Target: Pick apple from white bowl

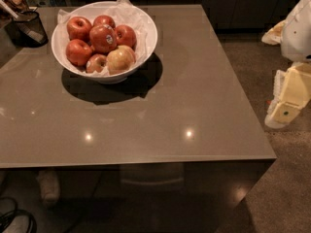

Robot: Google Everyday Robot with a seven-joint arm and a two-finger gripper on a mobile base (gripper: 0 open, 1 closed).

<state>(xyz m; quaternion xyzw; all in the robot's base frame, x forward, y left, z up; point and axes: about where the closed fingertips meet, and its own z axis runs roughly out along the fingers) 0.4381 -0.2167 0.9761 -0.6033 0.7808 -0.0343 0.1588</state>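
Big round dark-red apple w/ sticker (103, 38) sits on top in wide white bowl (151, 33). Pale yellow end effector (286, 103) hangs at rt, off the grey bench (194, 106). It's apart.

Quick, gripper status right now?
Gripper: off the glossy brown table, away from the wide white paper-lined bowl; open.
Deep-red stickered apple lies in that bowl.

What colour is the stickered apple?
The apple is deep red, camera view; gripper hangs beside the table.
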